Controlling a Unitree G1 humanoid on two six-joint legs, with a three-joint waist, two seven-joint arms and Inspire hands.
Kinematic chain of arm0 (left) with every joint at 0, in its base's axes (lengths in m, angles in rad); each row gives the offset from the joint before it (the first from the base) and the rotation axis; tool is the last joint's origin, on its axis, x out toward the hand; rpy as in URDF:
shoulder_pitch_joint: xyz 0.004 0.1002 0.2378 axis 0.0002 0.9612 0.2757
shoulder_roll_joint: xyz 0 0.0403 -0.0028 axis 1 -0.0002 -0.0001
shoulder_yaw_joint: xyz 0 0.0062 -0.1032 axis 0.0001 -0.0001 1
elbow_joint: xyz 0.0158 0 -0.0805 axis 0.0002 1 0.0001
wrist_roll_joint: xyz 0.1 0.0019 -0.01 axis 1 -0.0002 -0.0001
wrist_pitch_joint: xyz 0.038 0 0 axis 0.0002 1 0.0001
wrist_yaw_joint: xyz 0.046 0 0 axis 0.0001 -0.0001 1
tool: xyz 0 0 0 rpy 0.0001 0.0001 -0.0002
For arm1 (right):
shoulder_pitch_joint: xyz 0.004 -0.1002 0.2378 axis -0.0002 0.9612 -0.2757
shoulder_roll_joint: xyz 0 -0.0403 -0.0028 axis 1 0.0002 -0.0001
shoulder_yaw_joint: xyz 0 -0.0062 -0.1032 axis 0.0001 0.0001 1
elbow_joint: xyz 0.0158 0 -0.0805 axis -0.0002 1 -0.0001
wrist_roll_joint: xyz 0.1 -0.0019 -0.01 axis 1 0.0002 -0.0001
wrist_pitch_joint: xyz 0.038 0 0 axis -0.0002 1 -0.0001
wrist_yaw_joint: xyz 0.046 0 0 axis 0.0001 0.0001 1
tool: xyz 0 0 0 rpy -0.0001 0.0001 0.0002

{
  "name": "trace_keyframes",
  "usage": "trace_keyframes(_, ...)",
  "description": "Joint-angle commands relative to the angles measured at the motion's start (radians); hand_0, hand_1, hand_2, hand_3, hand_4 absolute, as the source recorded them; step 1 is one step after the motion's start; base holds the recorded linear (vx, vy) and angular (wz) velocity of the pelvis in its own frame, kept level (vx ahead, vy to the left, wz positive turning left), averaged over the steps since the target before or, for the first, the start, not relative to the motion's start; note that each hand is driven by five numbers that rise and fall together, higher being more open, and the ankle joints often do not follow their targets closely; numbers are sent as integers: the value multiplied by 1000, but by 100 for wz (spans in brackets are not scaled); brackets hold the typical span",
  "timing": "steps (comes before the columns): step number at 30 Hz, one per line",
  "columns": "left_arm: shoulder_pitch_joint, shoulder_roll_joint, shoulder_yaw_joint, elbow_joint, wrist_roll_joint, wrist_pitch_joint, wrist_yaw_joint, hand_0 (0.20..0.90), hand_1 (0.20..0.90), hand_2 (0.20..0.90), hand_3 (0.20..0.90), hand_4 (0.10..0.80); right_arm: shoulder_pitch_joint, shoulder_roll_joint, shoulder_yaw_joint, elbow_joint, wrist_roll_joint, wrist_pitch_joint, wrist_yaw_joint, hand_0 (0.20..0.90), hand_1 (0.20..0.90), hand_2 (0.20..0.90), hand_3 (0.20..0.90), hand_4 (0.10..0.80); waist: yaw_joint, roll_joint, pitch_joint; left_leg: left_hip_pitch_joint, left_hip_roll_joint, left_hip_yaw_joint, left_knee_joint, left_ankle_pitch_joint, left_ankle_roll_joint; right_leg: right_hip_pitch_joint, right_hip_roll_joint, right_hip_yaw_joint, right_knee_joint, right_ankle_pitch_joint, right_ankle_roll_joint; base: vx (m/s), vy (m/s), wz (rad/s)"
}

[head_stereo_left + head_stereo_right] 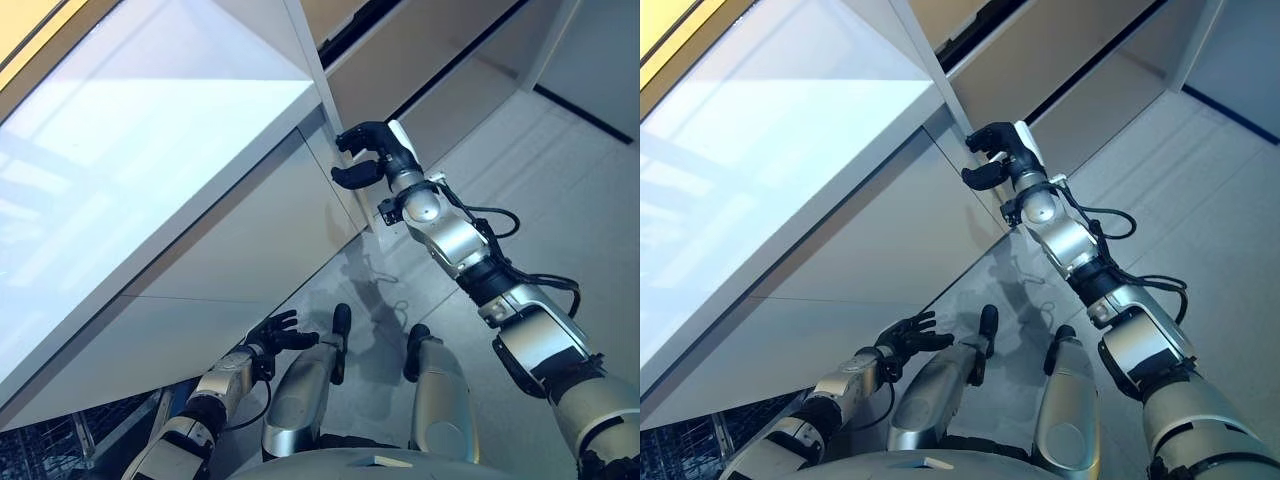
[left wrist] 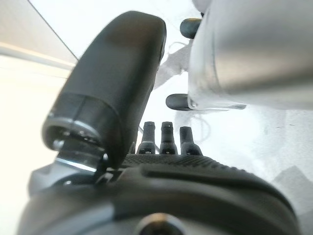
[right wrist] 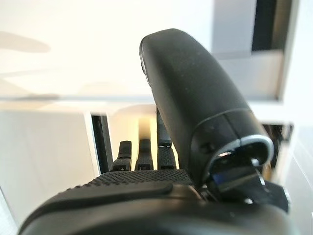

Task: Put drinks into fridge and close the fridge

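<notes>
White fridge door (image 1: pixel 240 240), one; right hand (image 1: pixel 372 155) fingers spread at its edge, left hand (image 1: pixel 278 333) spread.

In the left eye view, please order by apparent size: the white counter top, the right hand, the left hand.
1. White counter top, by far the largest.
2. Right hand.
3. Left hand; it looks slightly smaller than the right hand, but the difference is small, so this order is unsure.

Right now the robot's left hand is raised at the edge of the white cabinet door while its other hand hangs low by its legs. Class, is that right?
Not quite: the sides are swapped. The right hand is the one raised at the edge of the white cabinet door, as the left eye view shows. The left hand hangs low by the legs, its fingers spread and holding nothing.
</notes>
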Motion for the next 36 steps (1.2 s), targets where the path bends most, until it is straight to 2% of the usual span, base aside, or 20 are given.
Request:
trace_keyframes(1, 78, 65, 6, -37, 51, -8, 36, 900, 900, 900, 900, 800, 108, -6, -130, -155, 32, -173, -64, 900, 900, 900, 900, 800, -44, -100, -123, 56, -68, 105, 53, -123, 101, 141, 22, 19, -270, 161, 46, 71, -168, -6)
trace_keyframes(3, 100, 71, 31, -42, 60, -1, 31, 900, 900, 900, 900, 800, 239, -13, -191, -183, 80, -198, -33, 900, 900, 900, 900, 800, -60, -125, -140, 81, -60, 114, 30, -126, 105, 168, 32, 23, -302, 169, 54, 40, -144, -9)
trace_keyframes(6, 159, 68, 75, -41, 75, 31, 58, 900, 900, 900, 900, 800, 559, 9, -304, -194, 65, -283, 55, 900, 900, 900, 900, 800, -89, -166, -188, 144, -45, 119, -42, -122, 104, 233, 60, 30, -382, 191, 79, 52, -135, -21)
trace_keyframes(10, 209, 64, 119, -6, 89, 25, 60, 900, 900, 900, 900, 800, 715, 38, -352, -101, 93, -213, 124, 900, 900, 900, 900, 800, -109, -194, -244, 199, -30, 131, -107, -111, 99, 290, 75, 32, -460, 218, 95, 21, -109, -23)
trace_keyframes(13, 241, 72, 168, 57, 92, -24, 55, 900, 900, 900, 900, 800, 802, 59, -369, 60, 71, -194, 141, 900, 900, 900, 900, 800, -113, -215, -291, 242, -24, 141, -165, -102, 92, 334, 89, 30, -522, 240, 103, -16, -89, -11)
trace_keyframes(16, 258, 74, 186, 95, 110, -50, 49, 900, 900, 900, 900, 800, 839, 71, -372, 150, 102, -161, 192, 900, 900, 900, 900, 800, -113, -224, -313, 262, -25, 142, -188, -100, 91, 354, 96, 32, -548, 247, 105, -21, -46, -6)
trace_keyframes(19, 261, 66, 183, 186, 115, -133, 24, 900, 900, 900, 900, 800, 843, 101, -357, 353, 24, -181, 211, 900, 900, 900, 900, 800, -107, -230, -338, 281, -23, 142, -217, -93, 91, 375, 104, 34, -566, 250, 106, -12, -21, -4)
trace_keyframes(21, 255, 56, 183, 213, 124, -149, 24, 900, 900, 900, 900, 800, 844, 113, -354, 451, -1, -178, 227, 900, 900, 900, 900, 800, -101, -230, -347, 289, -20, 138, -230, -90, 90, 386, 107, 34, -577, 251, 107, 0, 0, 0)
trace_keyframes(23, 249, 50, 175, 279, 151, -200, 19, 900, 900, 900, 900, 800, 845, 136, -337, 613, -13, -211, 259, 900, 900, 900, 900, 800, -94, -233, -357, 297, -20, 134, -232, -92, 91, 395, 107, 30, -578, 249, 107, 0, 0, 0)
trace_keyframes(26, 241, 38, 176, 332, 175, -242, 2, 900, 900, 900, 900, 800, 850, 159, -326, 730, -77, -153, 308, 900, 900, 900, 900, 800, -90, -233, -368, 302, -20, 135, -230, -99, 95, 401, 107, 29, -576, 243, 105, -9, 6, 5)
trace_keyframes(30, 235, 25, 167, 380, 188, -268, -5, 900, 900, 900, 900, 800, 857, 176, -302, 827, -87, -121, 346, 900, 900, 900, 900, 800, -85, -235, -372, 309, -25, 124, -227, -107, 100, 408, 109, 32, -572, 237, 105, -8, -1, 0)
trace_keyframes(36, 234, 11, 156, 412, 186, -274, -3, 900, 900, 900, 900, 800, 860, 184, -309, 869, -65, -86, 354, 900, 900, 900, 900, 800, -90, -231, -382, 326, -24, 121, -235, -115, 102, 418, 109, 42, -572, 231, 110, -2, -2, 2)
